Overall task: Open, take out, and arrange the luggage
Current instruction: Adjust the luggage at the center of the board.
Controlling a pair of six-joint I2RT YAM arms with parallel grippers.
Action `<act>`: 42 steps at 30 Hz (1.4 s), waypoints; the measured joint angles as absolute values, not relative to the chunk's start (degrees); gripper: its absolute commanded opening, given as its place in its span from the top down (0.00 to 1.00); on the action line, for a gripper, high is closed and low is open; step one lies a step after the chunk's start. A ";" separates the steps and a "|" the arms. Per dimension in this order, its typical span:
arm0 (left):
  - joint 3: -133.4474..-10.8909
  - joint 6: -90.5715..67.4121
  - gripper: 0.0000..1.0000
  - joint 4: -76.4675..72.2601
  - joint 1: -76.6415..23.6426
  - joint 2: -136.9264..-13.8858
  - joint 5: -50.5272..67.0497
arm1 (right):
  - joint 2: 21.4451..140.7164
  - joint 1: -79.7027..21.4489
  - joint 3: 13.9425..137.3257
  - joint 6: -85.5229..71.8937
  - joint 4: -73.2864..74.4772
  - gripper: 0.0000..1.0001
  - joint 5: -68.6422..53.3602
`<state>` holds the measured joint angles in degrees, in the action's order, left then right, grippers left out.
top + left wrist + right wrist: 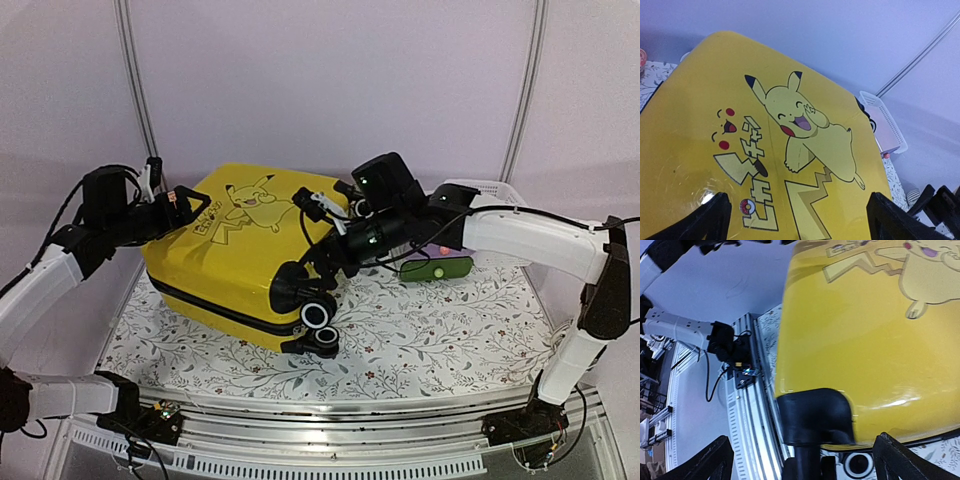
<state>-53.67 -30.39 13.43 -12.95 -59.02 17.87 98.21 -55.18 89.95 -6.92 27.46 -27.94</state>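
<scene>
Your left arm (40,285) rises from its base at the lower left of the overhead frame, bends at the elbow and reaches rightward at mid-height. Your left gripper (188,207) sits left of centre with its jaws spread wide. In the left wrist view its fingers (705,220) show as dark tips in both bottom corners. Your right arm (520,235) climbs from the lower right, folds near the right edge and stretches leftward to centre. Your right gripper (322,212) also stands wide apart.
</scene>
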 measured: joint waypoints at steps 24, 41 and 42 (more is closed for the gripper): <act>-38.52 -44.56 0.06 33.15 -12.95 -28.97 11.27 | 108.27 -24.18 98.21 -9.52 21.69 0.01 -29.19; -27.73 -54.15 0.03 33.41 -12.95 -20.97 14.68 | 127.46 -21.58 116.68 -8.19 19.18 0.01 -44.71; -27.22 -54.48 0.03 32.23 -12.95 -21.23 14.50 | 128.14 -21.61 116.73 -8.29 18.83 0.01 -46.09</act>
<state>-27.22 -54.48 32.23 -12.95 -21.23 14.50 128.14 -21.61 116.73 -8.29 18.83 -46.09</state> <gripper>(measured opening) 0.967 0.992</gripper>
